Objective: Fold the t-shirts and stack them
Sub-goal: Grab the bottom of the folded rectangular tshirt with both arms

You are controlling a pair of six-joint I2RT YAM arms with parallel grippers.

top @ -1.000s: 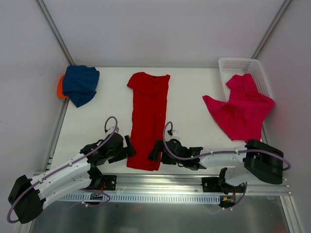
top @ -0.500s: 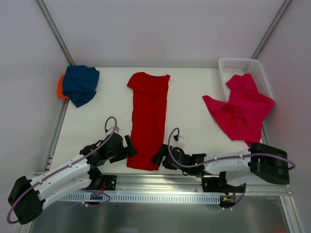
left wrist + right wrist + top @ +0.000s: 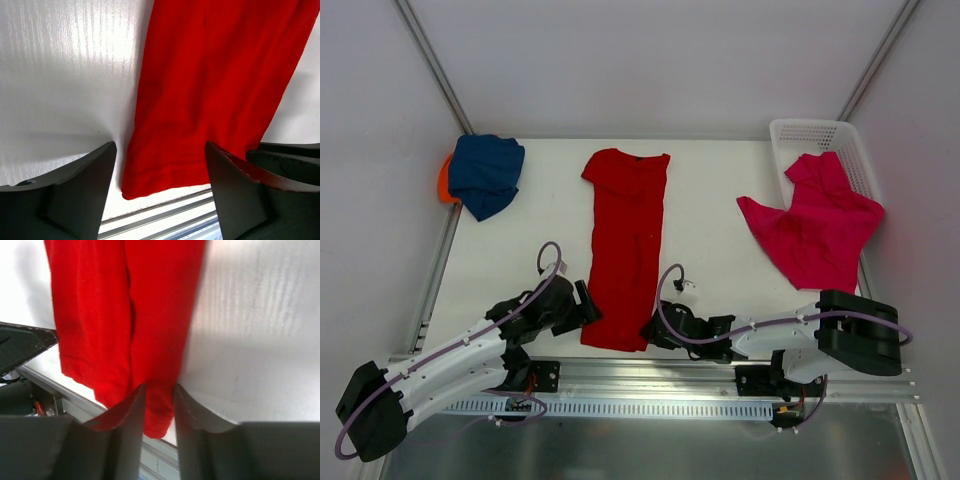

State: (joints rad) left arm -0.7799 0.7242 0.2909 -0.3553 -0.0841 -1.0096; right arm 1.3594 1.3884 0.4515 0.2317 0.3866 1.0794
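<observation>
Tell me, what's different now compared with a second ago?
The right hand slid back toward the robot along the red shirt's right side to its bottom corner, which it now pinches. The left hand stayed open around the other bottom corner. The red shirt itself, the navy shirt, the pink shirt and the basket have not moved.

Table [image 3: 720,190]: red shirt [image 3: 625,250] centre; navy shirt [image 3: 485,175] apparently over orange shirt [image 3: 443,182], left; pink shirt [image 3: 815,225], basket [image 3: 790,128] right.
</observation>
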